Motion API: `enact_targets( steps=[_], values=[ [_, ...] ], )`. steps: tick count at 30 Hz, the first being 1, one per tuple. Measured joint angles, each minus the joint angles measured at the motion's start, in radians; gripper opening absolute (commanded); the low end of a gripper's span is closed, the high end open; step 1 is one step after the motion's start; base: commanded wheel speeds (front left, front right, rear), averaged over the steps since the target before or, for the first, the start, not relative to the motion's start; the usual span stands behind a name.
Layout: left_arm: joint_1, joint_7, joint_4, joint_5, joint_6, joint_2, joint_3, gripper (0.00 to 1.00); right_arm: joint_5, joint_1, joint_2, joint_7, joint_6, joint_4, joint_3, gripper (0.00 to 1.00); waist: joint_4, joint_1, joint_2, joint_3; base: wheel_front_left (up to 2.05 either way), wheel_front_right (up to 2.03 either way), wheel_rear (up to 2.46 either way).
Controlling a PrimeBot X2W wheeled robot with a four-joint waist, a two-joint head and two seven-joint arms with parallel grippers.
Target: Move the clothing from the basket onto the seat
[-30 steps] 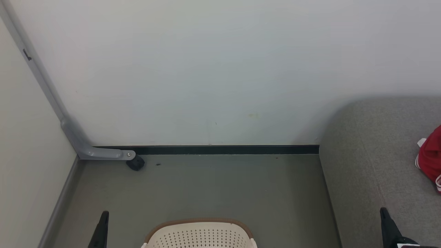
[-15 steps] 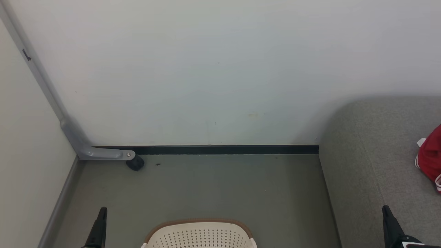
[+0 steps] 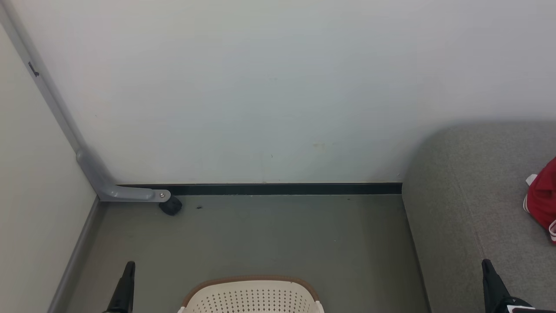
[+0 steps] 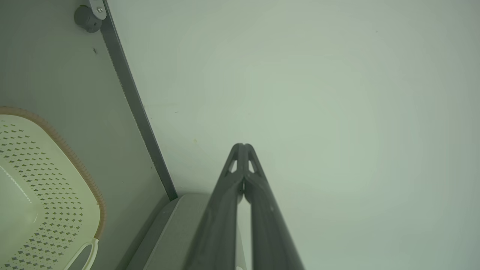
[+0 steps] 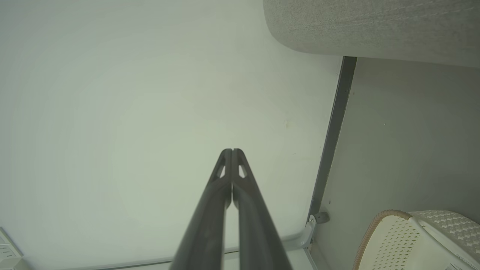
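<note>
Nearest, 6 o'clock: basket [image 3: 252,279] on floor, inside mostly out of sight. Left gripper [image 3: 130,267] at 7, right gripper [image 3: 486,265] at 5, fingers pressed together, empty; probably parked flanking basket for next reach. Seat [image 3: 469,195] at 3 bore red clothing [image 3: 543,200], so job looked partly done. Beyond: grey floor [image 3: 269,234], dark skirting [image 3: 282,189], castor bracket [image 3: 130,191] at 10, pale wall [image 3: 260,87]

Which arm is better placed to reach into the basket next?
Probably left. The left gripper, shut and empty, hangs close beside the basket; the right gripper, also shut, sits farther off, over the seat.
</note>
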Motion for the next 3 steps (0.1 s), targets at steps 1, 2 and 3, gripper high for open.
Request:
enact_targets(
  steps=[1, 2, 3],
  values=[
    [0.0, 0.0, 0.0, 0.0, 0.0, 0.0, 0.0, 0.0, 0.0, 0.0, 0.0, 0.0, 0.0, 0.0, 0.0, 0.0, 0.0, 0.0, 0.0, 0.0, 0.0, 0.0, 0.0],
    [0.0, 0.0, 0.0, 0.0, 0.0, 0.0, 0.0, 0.0, 0.0, 0.0, 0.0, 0.0, 0.0, 0.0, 0.0, 0.0, 0.0, 0.0, 0.0, 0.0, 0.0, 0.0, 0.0],
    [0.0, 0.0, 0.0, 0.0, 0.0, 0.0, 0.0, 0.0, 0.0, 0.0, 0.0, 0.0, 0.0, 0.0, 0.0, 0.0, 0.0, 0.0, 0.0, 0.0, 0.0, 0.0, 0.0]
  ],
)
